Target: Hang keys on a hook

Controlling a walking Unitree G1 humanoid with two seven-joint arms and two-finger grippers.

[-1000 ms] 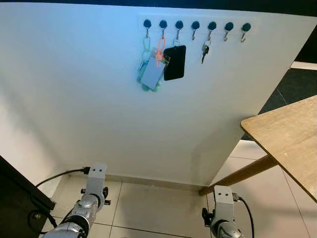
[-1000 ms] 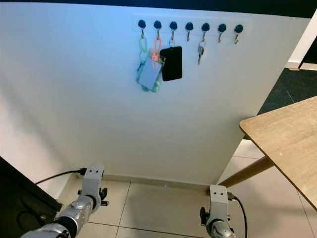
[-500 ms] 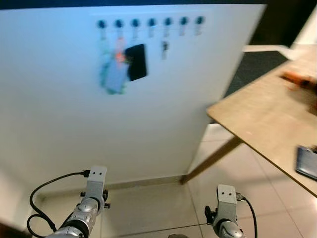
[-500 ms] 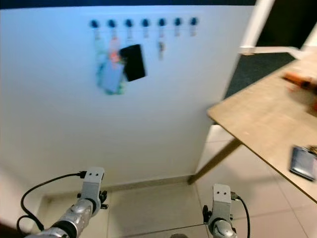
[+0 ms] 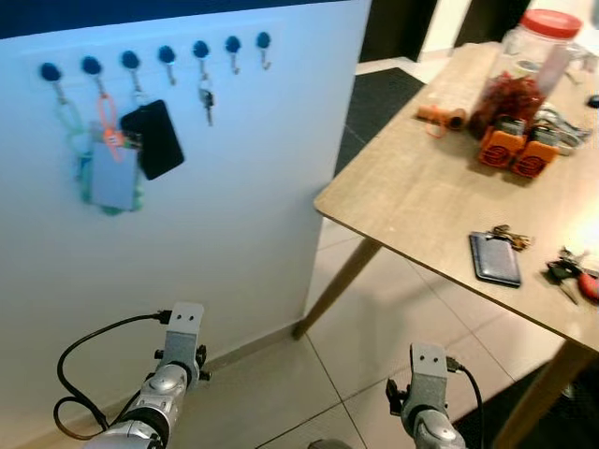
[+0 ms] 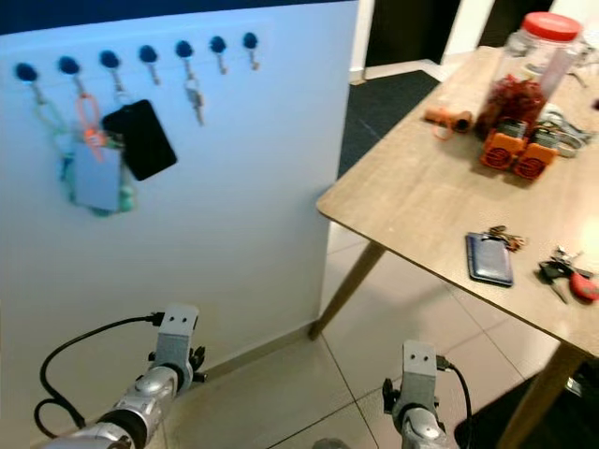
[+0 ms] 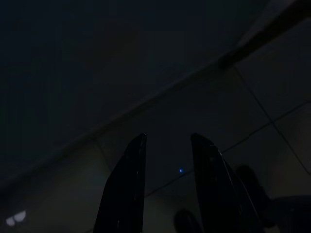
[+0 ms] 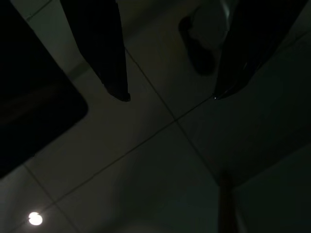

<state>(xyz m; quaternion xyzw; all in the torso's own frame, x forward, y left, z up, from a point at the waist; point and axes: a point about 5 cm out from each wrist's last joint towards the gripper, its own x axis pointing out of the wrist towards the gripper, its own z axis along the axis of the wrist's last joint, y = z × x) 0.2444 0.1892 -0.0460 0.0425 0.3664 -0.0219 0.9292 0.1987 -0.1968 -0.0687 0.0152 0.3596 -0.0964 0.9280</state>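
Currently both arms hang low over the tiled floor, both on the move. Left gripper: fingers parted with a moderate gap, nothing between them, pointing at dark floor near the wall base. Right gripper: fingers spread wide, holding nothing, pointing at floor tiles.

Keys with a red fob lie on the tabletop at its near right edge, well apart from both sets of fingers and well above them. Just to their left is a dark wallet with a small bunch of keys touching its far end.

Hook rail is on the white wall panel to the left of the table, high up, also well clear of both grippers. The rail shows a row of dark round knobs with hooks. From the left: green lanyard with a grey card, an orange loop, a black card, then a single key. The two rightmost hooks carry nothing.

Far end of the tabletop: red-lidded jar, two orange blocks, and an orange-ended cylinder.
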